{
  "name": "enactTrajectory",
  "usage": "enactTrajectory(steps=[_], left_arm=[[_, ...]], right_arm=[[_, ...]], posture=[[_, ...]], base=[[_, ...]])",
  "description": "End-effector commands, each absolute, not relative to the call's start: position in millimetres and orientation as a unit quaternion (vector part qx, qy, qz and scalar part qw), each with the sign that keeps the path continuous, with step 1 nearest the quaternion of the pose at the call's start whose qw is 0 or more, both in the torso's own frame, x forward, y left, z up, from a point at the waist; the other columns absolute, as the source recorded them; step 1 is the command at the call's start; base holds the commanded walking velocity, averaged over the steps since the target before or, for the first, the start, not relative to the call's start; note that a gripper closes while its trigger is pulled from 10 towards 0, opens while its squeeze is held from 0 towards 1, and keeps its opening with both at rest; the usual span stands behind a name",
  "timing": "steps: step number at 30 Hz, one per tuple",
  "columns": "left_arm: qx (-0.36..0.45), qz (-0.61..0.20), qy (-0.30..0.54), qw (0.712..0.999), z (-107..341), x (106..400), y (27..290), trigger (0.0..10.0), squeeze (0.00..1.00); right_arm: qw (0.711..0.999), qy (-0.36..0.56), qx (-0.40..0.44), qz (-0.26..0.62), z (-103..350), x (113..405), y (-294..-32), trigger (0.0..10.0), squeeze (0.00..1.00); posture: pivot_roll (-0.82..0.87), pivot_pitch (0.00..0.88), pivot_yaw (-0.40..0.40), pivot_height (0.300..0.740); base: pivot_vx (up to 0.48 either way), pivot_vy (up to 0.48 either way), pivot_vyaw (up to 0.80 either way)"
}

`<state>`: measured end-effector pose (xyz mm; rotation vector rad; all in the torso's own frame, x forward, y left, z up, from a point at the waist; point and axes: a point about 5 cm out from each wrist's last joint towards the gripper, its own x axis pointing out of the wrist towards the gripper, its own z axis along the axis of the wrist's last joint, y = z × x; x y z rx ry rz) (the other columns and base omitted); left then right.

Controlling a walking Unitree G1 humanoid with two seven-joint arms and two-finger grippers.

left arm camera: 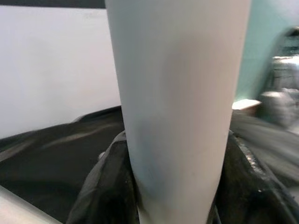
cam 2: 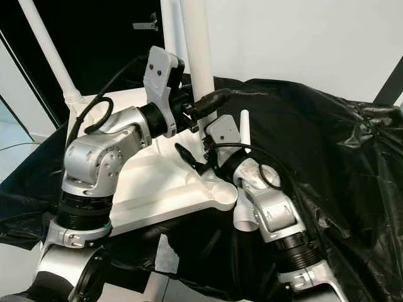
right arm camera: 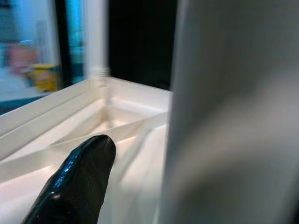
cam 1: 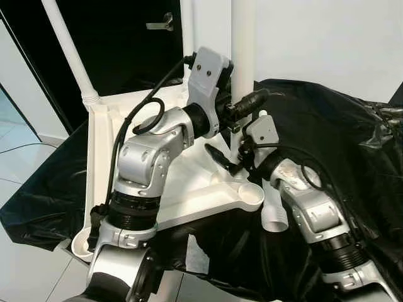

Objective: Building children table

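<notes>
White moulded plastic: upturned table top (cam 1: 189, 189), smooth, ribbed on its underside, raised rim all round, round leg sockets at the corners, lying on crinkled glossy black sheeting (cam 1: 327, 126). Near corner socket (cam 1: 250, 194) of the table top a shallow round cup, open to view.

Standing upright from the table top's right edge, a thick, smooth, matt white tubular leg (cam 1: 242, 56), rising out of frame. At the table top's far left corner, a thinner-looking white leg (cam 1: 69, 47), tilted, seated in a ringed collar. Just beyond the table top's near corner, on the sheeting, a loose short white tube (cam 1: 275, 211) with an open round end, partly behind the right arm.

Left gripper (cam 1: 249, 104), on a silver jointed arm with a looped black cable, reaching over the table top to the upright leg, black fingers clasped round it well above the table top; in the left wrist view the pale tube (left arm camera: 180, 107) close and slightly tapered.

Right gripper (cam 1: 227, 160) low beside the same leg, close over the table top; one glossy black fingertip (right arm camera: 77, 182) beside the blurred leg; cannot tell whether spread or closed.
</notes>
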<state>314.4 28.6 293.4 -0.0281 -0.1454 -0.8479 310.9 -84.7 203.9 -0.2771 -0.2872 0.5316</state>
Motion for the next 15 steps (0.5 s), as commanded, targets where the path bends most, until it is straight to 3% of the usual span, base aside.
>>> enactTrajectory(steps=[1, 6, 15], left_arm=[[-0.004, -0.387, -0.076, 0.919, 299, 317, 28, 10.0, 0.00], [-0.006, -0.357, -0.079, 0.931, 303, 321, 23, 10.0, 0.00], [-0.016, -0.349, -0.080, 0.934, 307, 321, 19, 10.0, 0.00]], right_arm=[[0.951, -0.144, -0.139, 0.235, 206, 315, -86, 10.0, 0.00], [0.970, -0.128, -0.127, 0.161, 203, 324, -87, 10.0, 0.00], [0.979, -0.123, -0.096, 0.131, 203, 331, -81, 10.0, 0.00]], posture=[[0.00, 0.000, 0.019, 0.740], [0.00, 0.000, 0.023, 0.740], [0.00, 0.000, 0.026, 0.740]], base=[[0.000, 0.000, 0.00], [0.000, 0.000, 0.00], [0.000, 0.000, 0.00]])
